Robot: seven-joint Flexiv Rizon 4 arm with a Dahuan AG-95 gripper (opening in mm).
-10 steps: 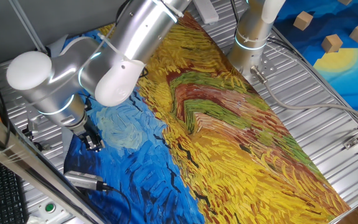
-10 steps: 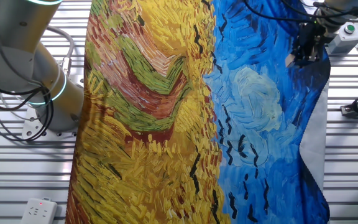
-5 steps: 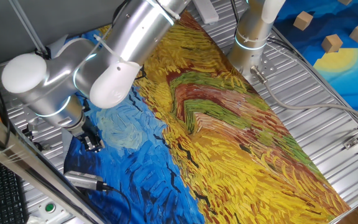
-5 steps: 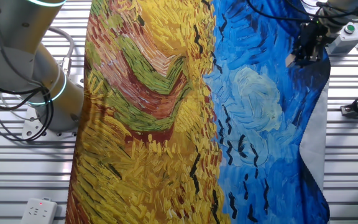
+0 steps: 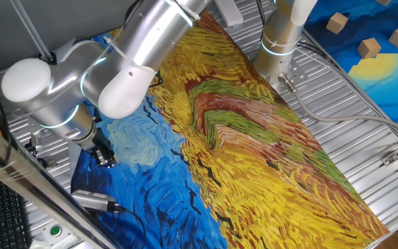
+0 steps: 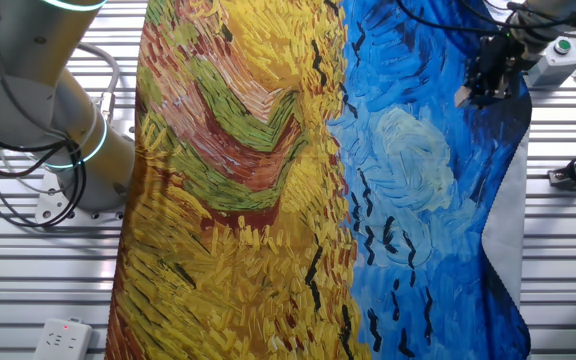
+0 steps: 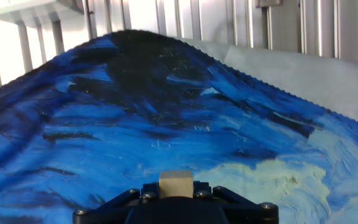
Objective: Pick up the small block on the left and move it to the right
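Note:
The small block [image 7: 176, 182], a tiny pale-tan wooden cube, sits clamped between my gripper's [image 7: 176, 191] black jaws in the hand view. It hangs just above the dark-blue part of the painted cloth [image 7: 135, 124]. In one fixed view the gripper [image 5: 106, 160] is low over the blue end of the cloth [image 5: 144, 187], under the silver arm; the block is hidden there. In the other fixed view the gripper [image 6: 468, 92] is at the top right of the cloth, with a tan speck of the block [image 6: 461, 98] at its tip.
Larger tan wooden blocks [image 5: 336, 22] [image 5: 370, 47] lie on a separate blue-and-yellow sheet at the far right. A second arm's base [image 5: 279, 43] stands beside the cloth. A silver cylinder [image 5: 92, 200] lies near the cloth's blue edge. A box with a green button [image 6: 560, 52] sits behind the gripper.
The gripper has shifted slightly over the blue cloth with the block in it; the arm's elbow moved a little. The cloth and the other blocks have not moved.

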